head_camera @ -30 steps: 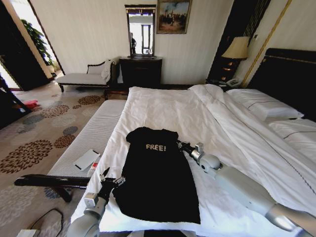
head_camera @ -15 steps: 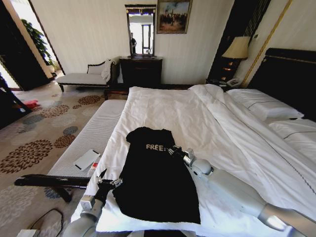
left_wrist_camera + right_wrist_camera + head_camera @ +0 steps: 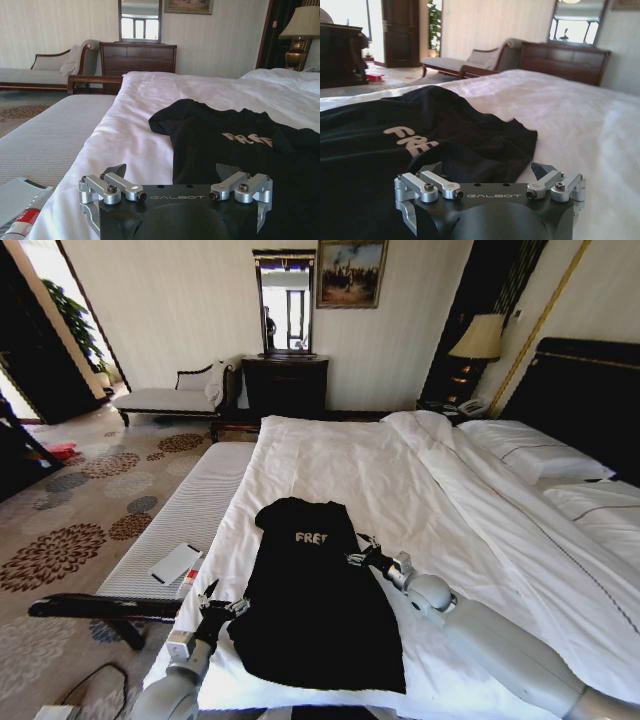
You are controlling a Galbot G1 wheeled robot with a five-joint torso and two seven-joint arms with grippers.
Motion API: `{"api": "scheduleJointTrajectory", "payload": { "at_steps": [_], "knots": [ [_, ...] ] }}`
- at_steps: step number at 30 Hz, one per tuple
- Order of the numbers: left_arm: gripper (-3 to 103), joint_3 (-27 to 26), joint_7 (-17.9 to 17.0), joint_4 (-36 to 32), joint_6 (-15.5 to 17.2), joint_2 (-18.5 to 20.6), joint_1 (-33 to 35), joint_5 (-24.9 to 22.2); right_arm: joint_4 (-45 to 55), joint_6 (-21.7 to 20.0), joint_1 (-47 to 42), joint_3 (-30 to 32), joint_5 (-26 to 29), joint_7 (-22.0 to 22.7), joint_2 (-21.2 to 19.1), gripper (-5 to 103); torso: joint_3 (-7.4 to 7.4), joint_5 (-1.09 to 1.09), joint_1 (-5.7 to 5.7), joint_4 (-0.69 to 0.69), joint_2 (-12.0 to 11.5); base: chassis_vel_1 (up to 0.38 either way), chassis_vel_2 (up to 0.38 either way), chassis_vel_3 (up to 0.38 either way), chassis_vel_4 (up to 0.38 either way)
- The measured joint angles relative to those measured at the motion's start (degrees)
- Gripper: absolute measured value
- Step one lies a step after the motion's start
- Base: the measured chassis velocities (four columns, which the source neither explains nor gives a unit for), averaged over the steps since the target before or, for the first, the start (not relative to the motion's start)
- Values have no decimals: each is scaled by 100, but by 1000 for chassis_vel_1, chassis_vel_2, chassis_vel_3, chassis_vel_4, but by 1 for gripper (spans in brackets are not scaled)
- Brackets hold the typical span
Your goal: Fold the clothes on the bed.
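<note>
We see the black T-shirt [image 3: 318, 590] lying flat on the white duvet, near the foot-side corner of the bed [image 3: 370, 455] that is closest to us. Its long axis runs from the near edge toward the far edge, collar away from us. Our right hand [image 3: 358, 555] rests at the shirt's right edge, beside the "FREE!" lettering, with fingers spread open and holding nothing. Our left hand [image 3: 215, 602] waits open at the shirt's lower left edge. We judge the right hand is nearer to the folded sleeve.
</note>
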Motion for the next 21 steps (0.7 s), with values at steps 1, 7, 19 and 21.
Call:
{"api": "scheduleJointTrajectory", "payload": {
  "at_steps": [1,7,19,21],
  "knots": [
    [100,6,-1,-9,0,-3,2,6,-102,-77,60,21,301,31,44,99,0,0,0,0,0,0,0,0,0],
    [100,-33,-9,-53,2,22,64,12,-169,-167,200,80,1023,38,111,95,0,0,0,1,0,0,0,0,0],
    [100,-44,-10,-34,2,-30,95,26,-262,-256,664,-416,1165,-4,240,54,0,0,0,0,0,0,0,0,0],
    [100,-72,-7,-39,-10,-55,162,36,-401,-257,795,-541,1160,-7,293,51,0,0,0,2,0,0,0,0,0]
  ]
}}
